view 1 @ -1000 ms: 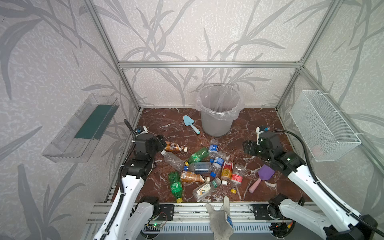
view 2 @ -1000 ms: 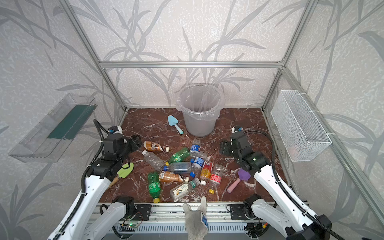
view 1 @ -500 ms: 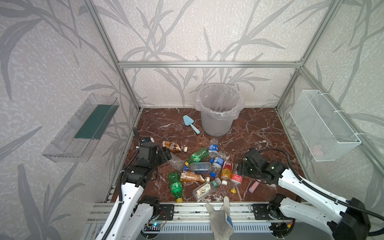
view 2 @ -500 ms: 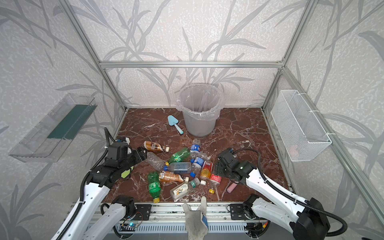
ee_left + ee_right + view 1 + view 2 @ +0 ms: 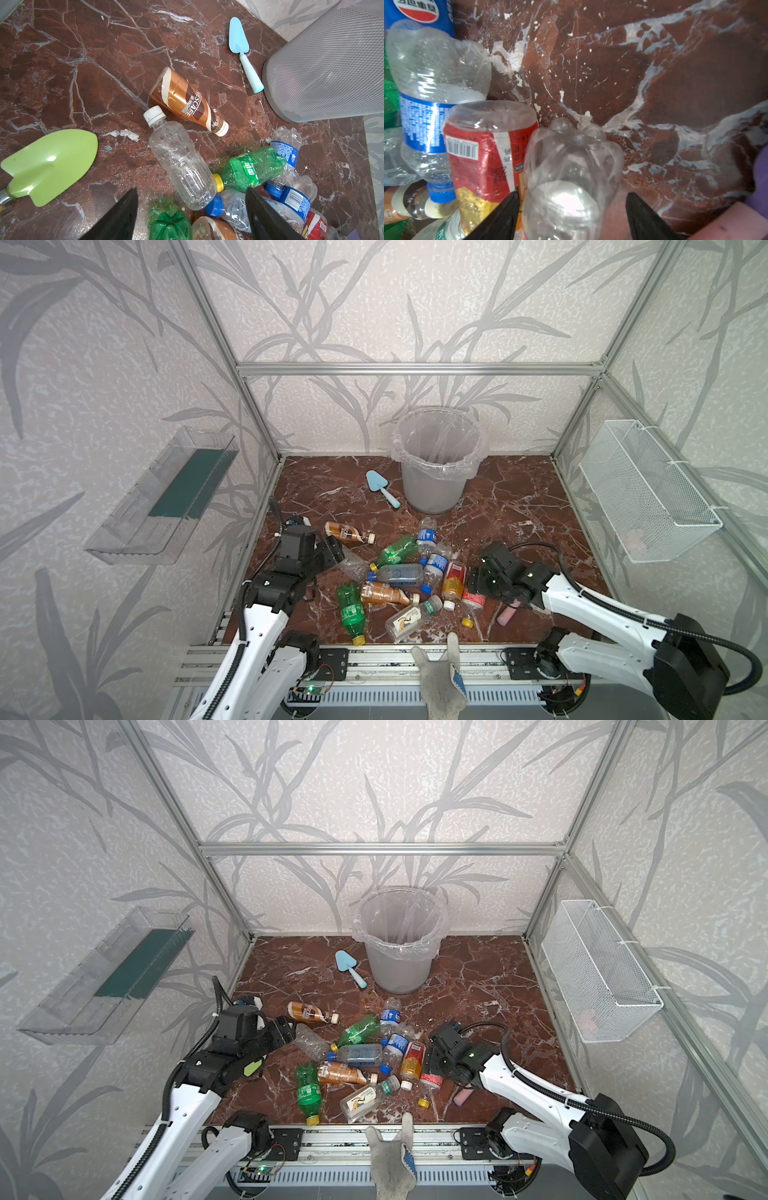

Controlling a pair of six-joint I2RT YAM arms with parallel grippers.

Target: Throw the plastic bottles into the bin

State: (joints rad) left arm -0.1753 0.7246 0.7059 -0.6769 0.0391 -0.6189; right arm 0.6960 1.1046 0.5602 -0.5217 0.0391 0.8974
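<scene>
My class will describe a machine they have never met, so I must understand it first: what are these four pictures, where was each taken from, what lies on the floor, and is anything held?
Two white robot arms work in a walled booth, each ending in a black two-fingered claw. Two pictures look down on the whole scene from above; the other two come from a camera on each arm's wrist. On the brown marble floor lie a heap of plastic bottles, a light-blue trowel and a green scoop; the grey bin stands at the back. The left claw is open well above a clear white-capped bottle. The right claw is open around another clear bottle. Nothing is held yet.
</scene>
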